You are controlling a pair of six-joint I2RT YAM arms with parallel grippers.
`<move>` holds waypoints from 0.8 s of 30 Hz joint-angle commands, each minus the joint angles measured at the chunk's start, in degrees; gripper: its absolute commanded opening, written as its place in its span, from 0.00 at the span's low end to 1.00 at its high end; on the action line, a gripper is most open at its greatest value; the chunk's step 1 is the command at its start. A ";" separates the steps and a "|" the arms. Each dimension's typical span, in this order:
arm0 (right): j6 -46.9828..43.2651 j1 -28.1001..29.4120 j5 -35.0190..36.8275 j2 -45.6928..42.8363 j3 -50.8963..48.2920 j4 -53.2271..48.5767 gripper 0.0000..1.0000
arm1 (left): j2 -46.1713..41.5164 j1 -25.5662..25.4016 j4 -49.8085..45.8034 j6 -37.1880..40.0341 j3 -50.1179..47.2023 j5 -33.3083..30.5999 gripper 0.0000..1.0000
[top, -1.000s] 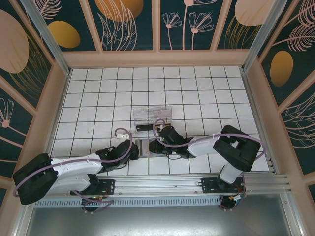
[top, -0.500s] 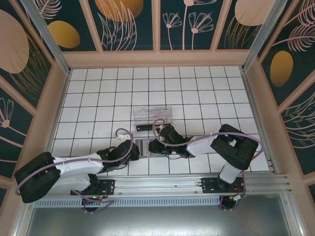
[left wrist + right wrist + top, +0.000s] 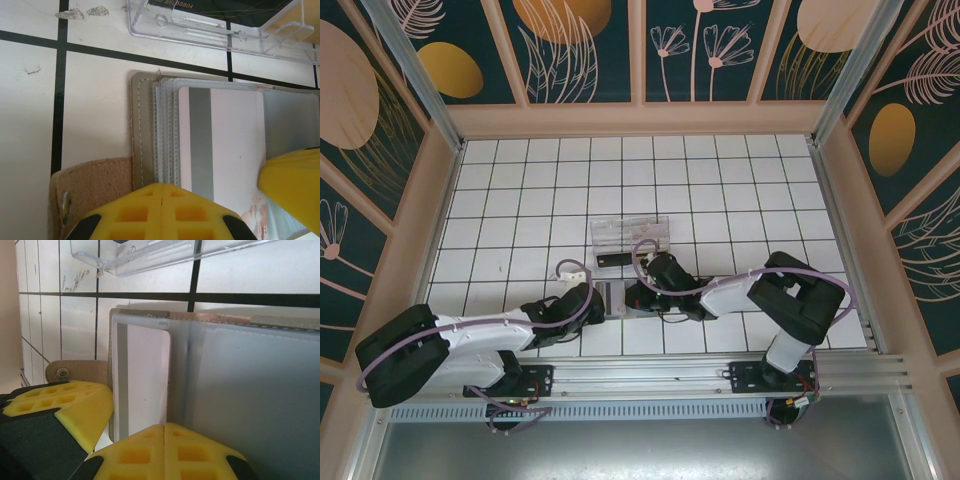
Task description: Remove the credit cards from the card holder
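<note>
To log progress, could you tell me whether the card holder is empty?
No, a pale card with a grey stripe sits in the card holder.

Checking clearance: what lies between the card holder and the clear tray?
Bare tile crossed by a black grout line, seen in the left wrist view.

- A white-tiled surface [image 3: 720, 170] with black grout lines lies evenly lit, without hard shadows.
- Dark teal wall panels [image 3: 590, 50], printed with gold ovals and pink plant outlines, enclose it.
- Pale wooden framing [image 3: 640, 120] borders the panels.
- A ribbed aluminium rail [image 3: 650, 375] runs along the near edge.
</note>
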 commanded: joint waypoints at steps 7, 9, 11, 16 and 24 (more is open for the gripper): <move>1.24 -1.80 -0.86 -2.77 -3.34 0.34 0.00 | 1.91 0.22 -7.34 -1.87 -0.57 -1.34 0.00; 1.15 -2.24 -1.11 -3.23 -3.70 0.14 0.00 | 1.91 0.22 -7.34 -1.94 -0.67 -1.27 0.00; 0.93 -2.51 -1.39 -3.69 -3.96 -0.13 0.00 | 1.79 0.22 -7.34 -1.89 -0.62 -1.16 0.00; 0.39 -2.62 -1.66 -3.78 -4.06 -0.67 0.00 | 1.15 0.26 -7.41 -1.08 -0.15 -1.12 0.00; 0.15 -2.02 -4.11 -0.22 -0.98 1.17 0.01 | -3.47 0.22 -4.27 2.75 1.75 1.76 0.03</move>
